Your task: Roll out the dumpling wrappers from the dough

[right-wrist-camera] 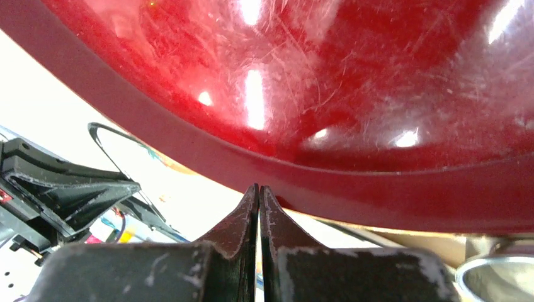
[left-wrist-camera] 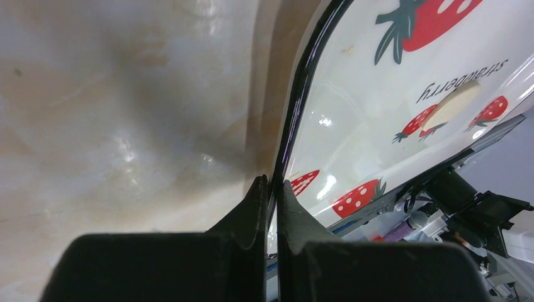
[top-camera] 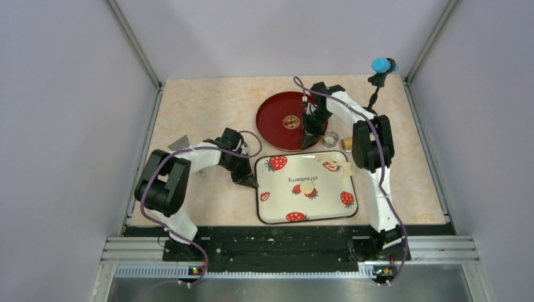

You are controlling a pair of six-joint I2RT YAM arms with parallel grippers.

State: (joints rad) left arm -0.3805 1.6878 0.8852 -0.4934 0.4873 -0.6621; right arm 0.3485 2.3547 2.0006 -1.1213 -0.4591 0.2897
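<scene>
A small round pale wrapper (top-camera: pixel 307 187) lies in the middle of the strawberry tray (top-camera: pixel 271 211); it also shows in the left wrist view (left-wrist-camera: pixel 456 104). A pale irregular piece of dough (top-camera: pixel 344 165) lies at the tray's far right corner. My left gripper (top-camera: pixel 252 182) is shut on the tray's left rim (left-wrist-camera: pixel 301 82), which runs between the fingertips (left-wrist-camera: pixel 272 182). My right gripper (top-camera: pixel 308 143) is shut with nothing between its fingertips (right-wrist-camera: pixel 259 187), right at the near rim of the red round plate (right-wrist-camera: pixel 315 94).
The red plate (top-camera: pixel 277 116) sits behind the tray. A small metal ring (top-camera: pixel 330 138) and the end of a tan wooden roller (top-camera: pixel 346 143) lie right of the plate; the ring shows in the right wrist view (right-wrist-camera: pixel 497 277). A grey scraper (top-camera: pixel 181 143) lies at the left.
</scene>
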